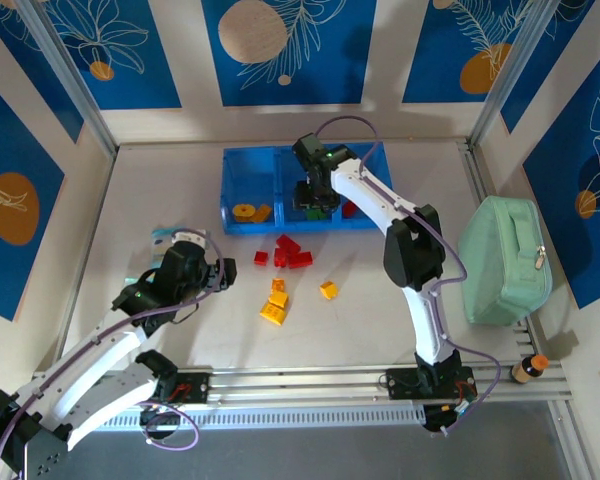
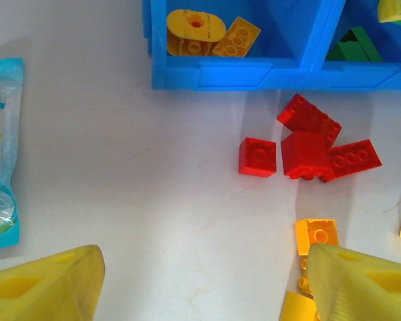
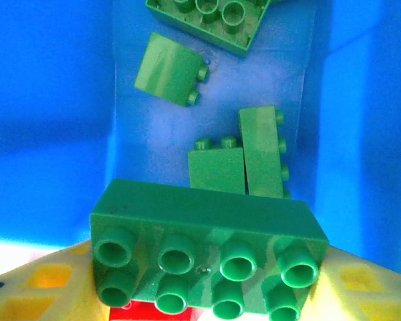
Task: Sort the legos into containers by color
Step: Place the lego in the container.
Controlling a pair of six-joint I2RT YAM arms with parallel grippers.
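White table (image 1: 380, 330), right end effector (image 3: 204, 287) gripping green lego (image 3: 207, 224)

Mint-green case (image 1: 504, 262) right — blue packet (image 2: 1, 154) left, orange-capped bottle (image 1: 528, 369)

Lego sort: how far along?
Done: yellow disc and orange brick in the left compartment of the tray, green bricks in the middle.
In hand: right pincer holds a long green brick over the middle.
Remaining: four red bricks and the yellow bricks on the table; left pincer open.
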